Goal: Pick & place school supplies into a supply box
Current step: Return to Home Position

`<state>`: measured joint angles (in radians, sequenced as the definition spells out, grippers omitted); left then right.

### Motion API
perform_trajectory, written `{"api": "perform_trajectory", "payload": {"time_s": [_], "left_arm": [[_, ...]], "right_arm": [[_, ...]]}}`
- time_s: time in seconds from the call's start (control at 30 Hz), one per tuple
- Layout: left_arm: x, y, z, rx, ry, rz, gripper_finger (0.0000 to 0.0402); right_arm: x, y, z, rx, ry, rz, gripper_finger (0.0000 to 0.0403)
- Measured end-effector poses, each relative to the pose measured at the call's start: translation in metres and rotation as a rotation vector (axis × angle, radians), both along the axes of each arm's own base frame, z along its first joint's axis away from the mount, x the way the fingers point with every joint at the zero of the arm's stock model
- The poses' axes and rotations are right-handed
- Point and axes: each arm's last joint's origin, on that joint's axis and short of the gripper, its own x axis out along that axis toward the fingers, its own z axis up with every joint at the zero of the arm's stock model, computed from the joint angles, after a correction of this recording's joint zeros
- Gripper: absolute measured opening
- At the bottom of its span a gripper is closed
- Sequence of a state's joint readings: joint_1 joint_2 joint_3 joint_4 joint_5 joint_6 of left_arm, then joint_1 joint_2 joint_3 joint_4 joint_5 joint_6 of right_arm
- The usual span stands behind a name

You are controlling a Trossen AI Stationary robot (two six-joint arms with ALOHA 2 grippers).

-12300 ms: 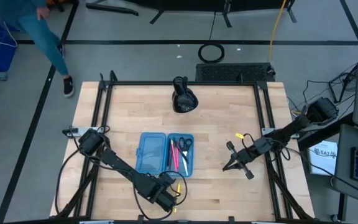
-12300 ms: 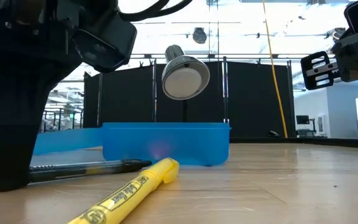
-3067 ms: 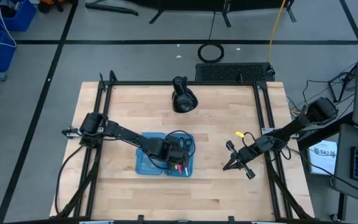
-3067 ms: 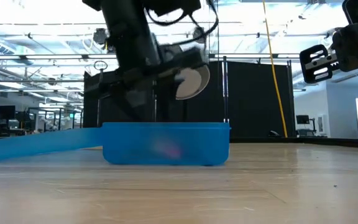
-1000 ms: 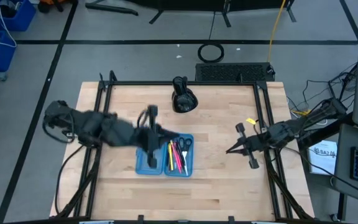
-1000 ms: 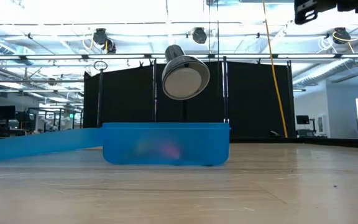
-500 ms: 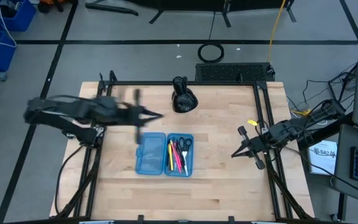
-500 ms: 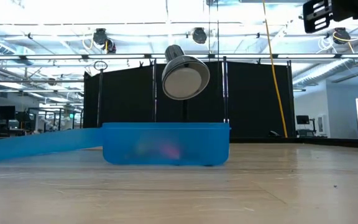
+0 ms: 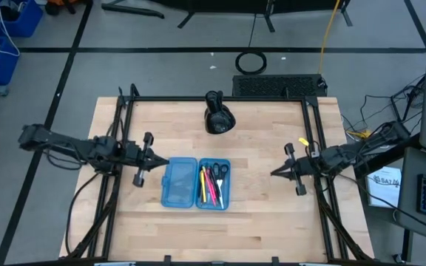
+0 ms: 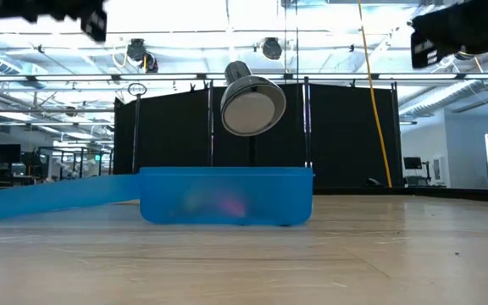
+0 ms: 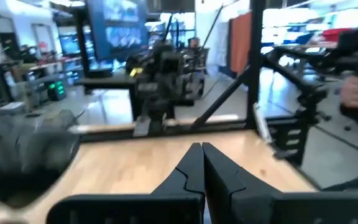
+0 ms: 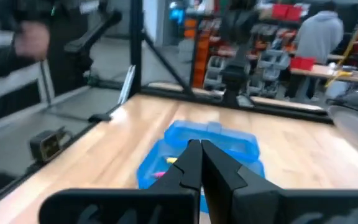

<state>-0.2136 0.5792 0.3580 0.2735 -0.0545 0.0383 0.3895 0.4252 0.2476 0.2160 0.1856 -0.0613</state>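
Observation:
The supply box (image 9: 196,182) lies open on the table's middle, and the low view shows its blue wall (image 10: 225,195). Its right half holds the school supplies: pink, yellow and dark pens (image 9: 209,185) and small scissors (image 9: 222,170), all lying flat. The left half (image 9: 179,183) holds nothing. My left gripper (image 9: 166,162) hangs shut just left of the box, pointing level toward it (image 11: 201,155). My right gripper (image 9: 272,174) hangs shut to the right of the box, pointing level at it (image 12: 199,152). Neither gripper holds anything.
A black lumpy object (image 9: 218,117) stands at the table's far middle, behind the box. A black metal frame (image 9: 128,103) runs along the table's edges. Bare wood lies in front of the box and between it and each gripper.
My left gripper has swung from the table in front of the box to just left of it and risen, turning level; it has closed. My right gripper has risen. The box has kept still, but the yellow pen and a dark pen have moved from the table into it.

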Motion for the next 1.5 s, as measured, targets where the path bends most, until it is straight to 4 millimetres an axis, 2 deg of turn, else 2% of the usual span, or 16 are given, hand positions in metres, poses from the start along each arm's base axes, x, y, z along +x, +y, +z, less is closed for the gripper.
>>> {"api": "perform_trajectory", "payload": {"time_s": [0.07, 0.3, 0.47, 0.63, 0.77, 0.93, 1.03, 1.13, 1.23, 1.5], "left_arm": [[-0.005, -0.001, -0.018, -0.006, 0.006, 0.011, 0.0], [-0.018, -0.006, -0.054, -0.008, -0.057, -0.023, 0.0], [-0.022, -0.005, -0.081, -0.005, -0.033, 0.008, 0.0], [-0.022, -0.006, -0.085, -0.026, 0.008, 0.006, 0.0], [-0.025, -0.009, -0.085, 0.046, 0.003, -0.005, 0.0], [-0.028, -0.01, -0.091, 0.091, 0.062, 0.049, 0.0], [-0.029, -0.01, -0.092, 0.083, 0.075, 0.048, 0.0], [-0.03, -0.011, -0.094, 0.088, 0.086, 0.042, 0.0], [-0.029, -0.011, -0.094, 0.088, 0.089, 0.044, 0.0], [-0.03, -0.011, -0.095, 0.058, 0.107, 0.052, 0.0]], "right_arm": [[-0.001, -0.003, -0.005, 0.039, -0.04, -0.015, 0.0], [-0.006, -0.009, -0.028, 0.134, -0.098, -0.055, 0.0], [-0.008, -0.014, -0.024, 0.139, -0.162, -0.102, 0.0], [-0.01, -0.02, -0.027, 0.062, -0.09, -0.17, 0.0], [-0.015, -0.025, -0.02, 0.043, -0.11, -0.196, 0.0], [-0.021, -0.025, -0.026, 0.019, -0.073, -0.171, 0.0], [-0.021, -0.025, -0.035, 0.029, -0.078, -0.17, 0.0], [-0.022, -0.026, -0.032, 0.05, -0.124, -0.17, 0.0], [-0.022, -0.026, -0.038, 0.052, -0.063, -0.173, 0.0], [-0.023, -0.026, -0.035, 0.058, -0.095, -0.171, 0.0]]}}
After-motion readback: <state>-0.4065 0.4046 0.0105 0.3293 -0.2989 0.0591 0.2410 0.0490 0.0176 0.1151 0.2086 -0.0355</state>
